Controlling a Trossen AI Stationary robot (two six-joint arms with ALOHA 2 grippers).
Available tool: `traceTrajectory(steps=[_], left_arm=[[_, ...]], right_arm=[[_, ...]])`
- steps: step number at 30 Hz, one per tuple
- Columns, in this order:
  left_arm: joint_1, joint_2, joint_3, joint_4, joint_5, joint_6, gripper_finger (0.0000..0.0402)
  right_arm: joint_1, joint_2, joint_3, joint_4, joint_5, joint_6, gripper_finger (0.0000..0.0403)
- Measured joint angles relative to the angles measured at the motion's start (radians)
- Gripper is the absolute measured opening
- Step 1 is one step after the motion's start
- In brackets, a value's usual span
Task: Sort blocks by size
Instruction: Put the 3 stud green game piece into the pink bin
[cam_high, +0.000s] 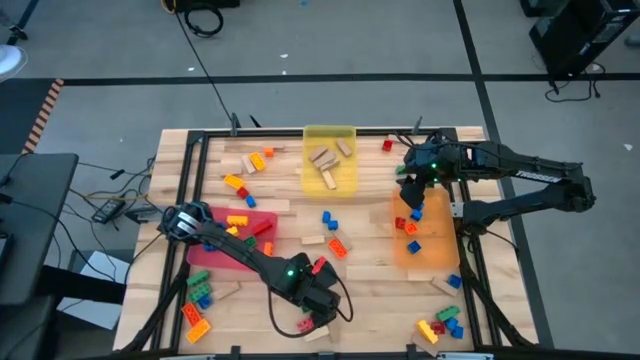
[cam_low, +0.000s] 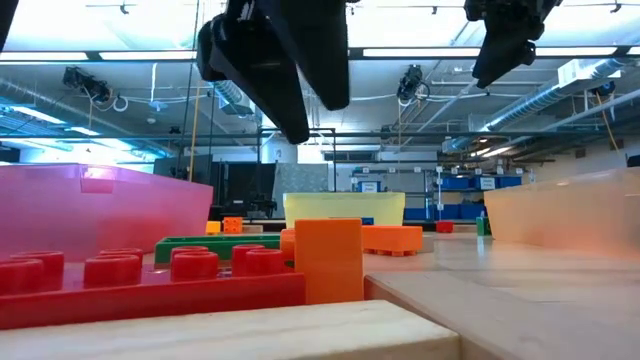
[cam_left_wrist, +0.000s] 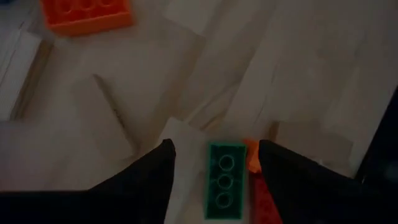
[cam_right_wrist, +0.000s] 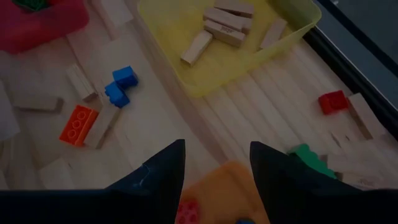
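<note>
Studded bricks and tan wooden blocks lie scattered over the wooden table (cam_high: 370, 290). My left gripper (cam_high: 314, 300) hovers open near the table's near edge. In the left wrist view (cam_left_wrist: 216, 146) its fingers stand on either side of a green three-stud brick (cam_left_wrist: 225, 180). That brick lies flat on the table beside an orange brick (cam_left_wrist: 252, 157) and a red brick (cam_left_wrist: 261, 202). My right gripper (cam_high: 413, 190) hangs open and empty over the far end of the orange tray (cam_high: 428, 240); it also shows in the right wrist view (cam_right_wrist: 217, 146). In the low view both grippers (cam_low: 270, 60) (cam_low: 508, 40) hang well above the table.
A yellow tray (cam_high: 330, 135) at the far middle holds several wooden blocks (cam_right_wrist: 224, 25). A red tray (cam_high: 215, 250) sits left and holds bricks. The orange tray holds red and blue bricks (cam_high: 412, 232). Loose bricks lie at the near left (cam_high: 198, 300) and near right (cam_high: 440, 325).
</note>
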Motion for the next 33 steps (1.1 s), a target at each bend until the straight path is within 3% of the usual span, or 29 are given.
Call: traceTrajectory(steps=[8, 33], left_arm=[[-0.060, 0.012, 0.000, 0.000, -0.011, 0.094, 0.0240], [-0.072, 0.144, -0.001, 0.019, 0.015, 0.091, 0.0239]], right_arm=[[0.000, 0.001, 0.000, 0.018, 0.000, 0.028, 0.0194], [0.000, 0.001, 0.001, 0.026, -0.001, 0.034, 0.0194]])
